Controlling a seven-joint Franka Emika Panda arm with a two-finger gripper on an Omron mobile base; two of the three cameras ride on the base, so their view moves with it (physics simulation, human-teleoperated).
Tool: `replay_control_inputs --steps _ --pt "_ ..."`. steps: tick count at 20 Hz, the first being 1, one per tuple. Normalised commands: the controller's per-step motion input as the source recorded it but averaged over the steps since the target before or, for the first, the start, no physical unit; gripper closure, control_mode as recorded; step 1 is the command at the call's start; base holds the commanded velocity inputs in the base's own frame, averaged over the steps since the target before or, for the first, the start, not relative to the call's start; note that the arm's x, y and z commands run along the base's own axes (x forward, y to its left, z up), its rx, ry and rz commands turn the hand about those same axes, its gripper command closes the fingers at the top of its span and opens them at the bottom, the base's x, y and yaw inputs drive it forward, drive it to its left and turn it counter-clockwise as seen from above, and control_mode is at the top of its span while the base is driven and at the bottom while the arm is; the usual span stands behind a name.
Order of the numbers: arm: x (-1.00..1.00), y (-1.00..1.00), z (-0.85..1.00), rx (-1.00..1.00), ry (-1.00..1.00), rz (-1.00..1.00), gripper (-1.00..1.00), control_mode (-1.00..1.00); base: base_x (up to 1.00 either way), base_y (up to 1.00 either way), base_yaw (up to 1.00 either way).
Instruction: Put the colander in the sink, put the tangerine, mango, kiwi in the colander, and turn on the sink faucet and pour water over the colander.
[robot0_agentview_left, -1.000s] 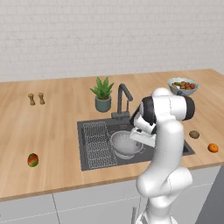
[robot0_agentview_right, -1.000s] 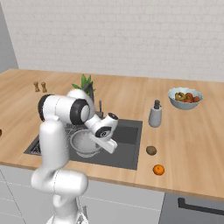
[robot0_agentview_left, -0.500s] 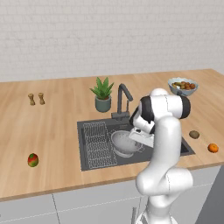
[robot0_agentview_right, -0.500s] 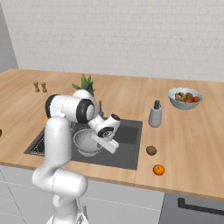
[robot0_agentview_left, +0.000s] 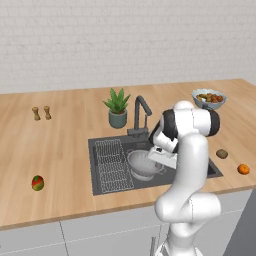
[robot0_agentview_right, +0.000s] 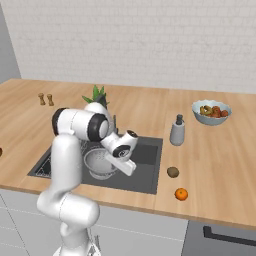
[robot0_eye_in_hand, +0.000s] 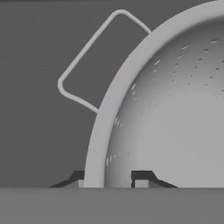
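Resting in the large dark grey rectangular sink (robot0_agentview_left: 206, 165) beside the wire grid rack (robot0_agentview_left: 112, 165): one small silvery perforated metal colander (robot0_agentview_left: 143, 164), its rim clamped between the tips of the two-finger gripper (robot0_eye_in_hand: 112, 178). Listed on the wooden counter (robot0_agentview_left: 60, 145): red-green egg-shaped mango (robot0_agentview_left: 37, 183), dull brown oval kiwi (robot0_agentview_right: 173, 172), bright orange round tangerine (robot0_agentview_right: 181, 194).
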Motion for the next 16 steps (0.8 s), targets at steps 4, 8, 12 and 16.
replay_control_inputs --steps 4,8,12,16 --pt "-0.11 0.01 0.0 -0.09 0.0 -0.04 -1.0 -1.0 0.0 0.0 0.0" --pt "-0.01 0.0 0.13 -0.07 -0.01 -0.03 -1.0 -1.0 0.0 0.0 0.0" --pt "0.0 0.0 0.6 -0.01 -0.06 0.0 -1.0 -1.0 0.0 0.0 0.0" --pt "0.0 -0.25 1.0 0.0 -0.09 -0.03 -1.0 -1.0 0.0 0.0 0.0"
